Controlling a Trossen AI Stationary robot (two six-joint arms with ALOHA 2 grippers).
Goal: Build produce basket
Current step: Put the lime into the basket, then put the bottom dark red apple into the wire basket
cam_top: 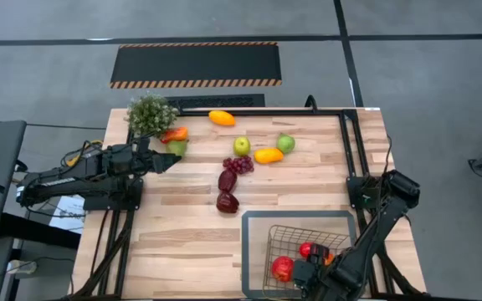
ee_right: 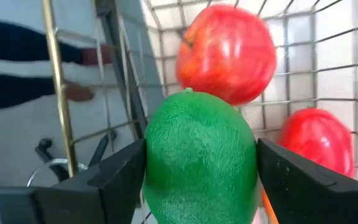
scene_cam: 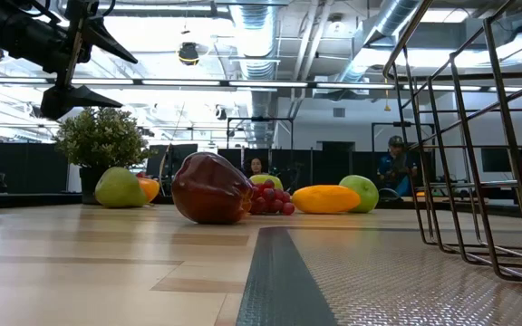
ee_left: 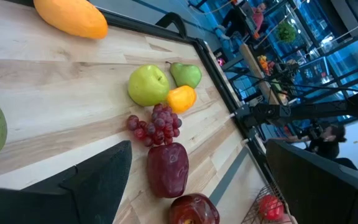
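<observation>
The wire basket (cam_top: 256,251) on a grey-rimmed mat stands at the table's near right. My right gripper (cam_top: 305,272) is down inside it, shut on a green fruit (ee_right: 199,162), beside a red apple (ee_right: 229,53) and another red fruit (ee_right: 319,140). My left gripper (cam_top: 171,159) is open and empty, held above the table at the far left, next to a green pear-like fruit (cam_top: 176,148) and an orange-red pepper (cam_top: 174,134). Loose on the table lie a green apple (cam_top: 241,145), purple grapes (cam_top: 238,165), a yellow fruit (cam_top: 268,155), a green pear (cam_top: 285,143), two maroon fruits (cam_top: 228,179) and an orange fruit (cam_top: 221,118). My right gripper pinches the green fruit between its two fingers (ee_right: 117,180), one on each of its opposite sides (ee_right: 157,168). The fingers slant down into the basket from the table's right side. Whether the fruit rests on the mesh floor does not show.
A bushy potted plant (cam_top: 151,114) stands at the far left corner, close to my left gripper. A dark frame rail (cam_top: 350,142) runs along the far and right edges. In the low view the basket's wires (scene_cam: 451,163) rise at the right. Bare wood lies at the near left.
</observation>
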